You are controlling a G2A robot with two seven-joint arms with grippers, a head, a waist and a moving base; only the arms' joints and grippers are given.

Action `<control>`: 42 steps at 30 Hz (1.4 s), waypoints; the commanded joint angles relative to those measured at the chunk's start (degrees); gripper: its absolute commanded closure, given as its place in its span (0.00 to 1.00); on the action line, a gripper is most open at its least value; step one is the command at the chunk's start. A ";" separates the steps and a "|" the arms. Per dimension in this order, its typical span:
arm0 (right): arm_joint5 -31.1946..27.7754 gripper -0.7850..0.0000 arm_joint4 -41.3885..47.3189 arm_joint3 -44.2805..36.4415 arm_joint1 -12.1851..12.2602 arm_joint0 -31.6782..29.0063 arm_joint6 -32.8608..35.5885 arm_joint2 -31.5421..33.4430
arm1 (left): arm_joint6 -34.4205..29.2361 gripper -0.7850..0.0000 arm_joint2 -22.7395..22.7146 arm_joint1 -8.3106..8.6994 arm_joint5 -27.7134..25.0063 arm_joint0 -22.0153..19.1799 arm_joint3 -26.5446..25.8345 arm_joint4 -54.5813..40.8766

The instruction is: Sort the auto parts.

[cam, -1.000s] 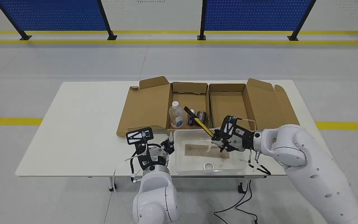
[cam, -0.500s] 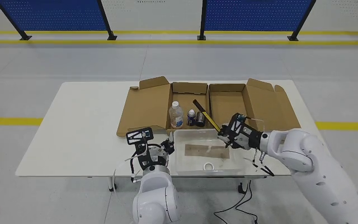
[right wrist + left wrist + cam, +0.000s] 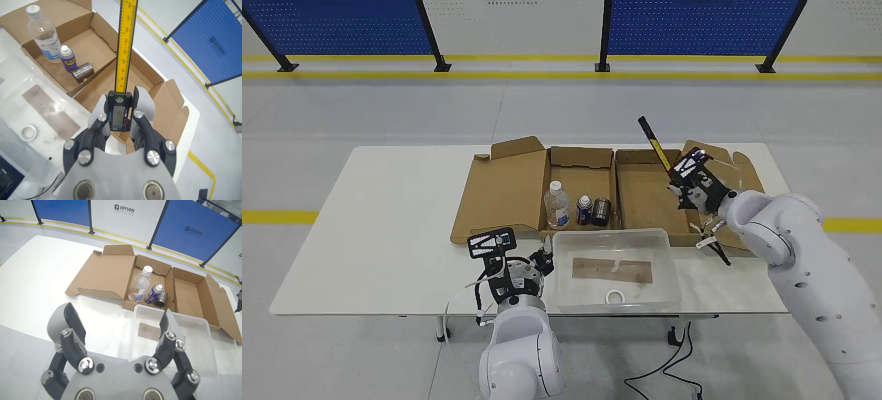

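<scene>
While upright, bottle in box

White shells are covering the right arm. The left gripper and right gripper are showing grey plates, black linkages, silver screws and black pads.

A white rectangular table stands on a pale grey, smooth floor with a soft sheen. Two parallel yellow painted lines run across the floor beyond the table. A broader yellow stripe shows at the table's level on either side. Behind the lines stand blue perforated panels on black metal posts, with a white perforated wall between them.
</scene>
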 commanded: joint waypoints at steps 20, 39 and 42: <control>-3.33 0.51 14.88 46.48 -10.92 19.36 -4.27 -17.47 | 0.00 0.00 0.00 0.00 -0.01 0.00 0.00 0.00; -10.88 0.29 0.24 38.90 -12.54 23.91 -3.65 -22.28 | 0.00 0.00 0.00 0.00 -0.01 0.00 0.00 0.00; -10.76 0.35 -2.31 30.33 -11.08 21.66 -0.35 -20.56 | 0.00 0.00 0.00 0.00 -0.01 0.00 0.00 0.00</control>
